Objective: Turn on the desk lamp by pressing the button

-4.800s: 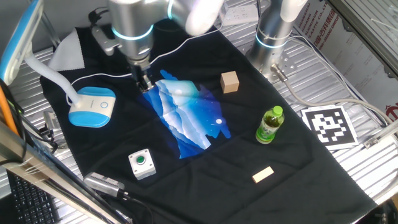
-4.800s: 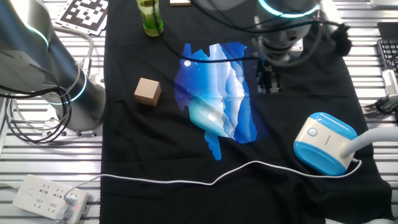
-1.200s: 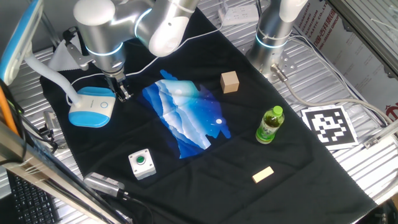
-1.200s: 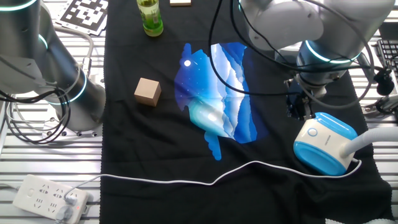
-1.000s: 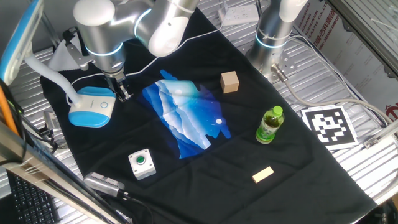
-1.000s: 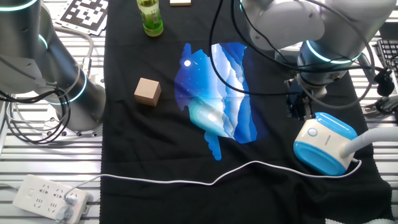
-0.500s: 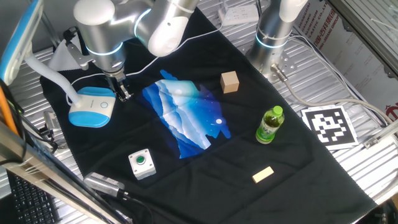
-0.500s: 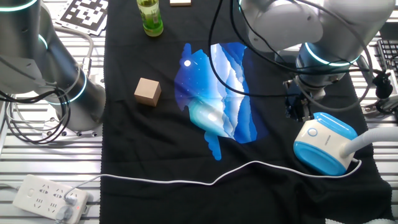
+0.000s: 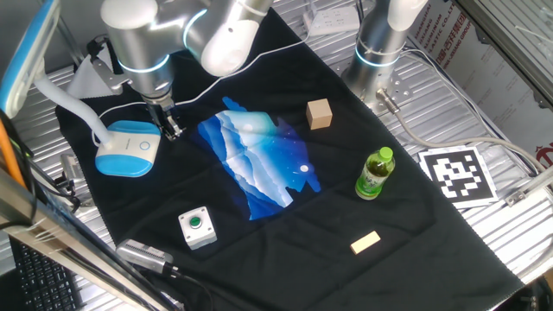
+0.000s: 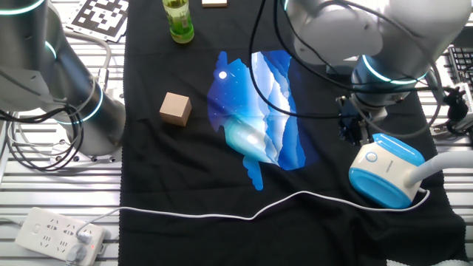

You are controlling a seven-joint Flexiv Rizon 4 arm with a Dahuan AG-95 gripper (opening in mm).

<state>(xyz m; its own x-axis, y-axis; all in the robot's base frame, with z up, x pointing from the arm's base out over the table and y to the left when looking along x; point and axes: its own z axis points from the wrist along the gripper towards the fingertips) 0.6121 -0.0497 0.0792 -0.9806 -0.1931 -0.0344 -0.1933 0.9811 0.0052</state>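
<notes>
The desk lamp's light-blue and white base [image 9: 128,147] sits on the black cloth at the left, and it shows at the right in the other fixed view [image 10: 386,171]. Its white neck [image 9: 73,107] bends up to the long head [image 9: 26,53]. The button [image 10: 372,157] is a tiny pale circle on the base's white top face. My gripper [image 9: 169,129] points down just beside the base's edge, next to the button side [image 10: 353,130]. Its tips are light against the black cloth, and they are shut.
A blue patterned cloth [image 9: 259,161] lies mid-table. A wooden cube [image 9: 319,113], a green bottle [image 9: 375,173], a small wooden block [image 9: 365,243] and a green push-button box [image 9: 196,225] stand around it. A white cable [image 10: 222,214] runs to a power strip [image 10: 59,236]. A second arm's base [image 9: 378,53] stands behind.
Since 4.8 s ago the gripper has moved from the blue cloth's edge over to the lamp base. In the last second it shifted only slightly.
</notes>
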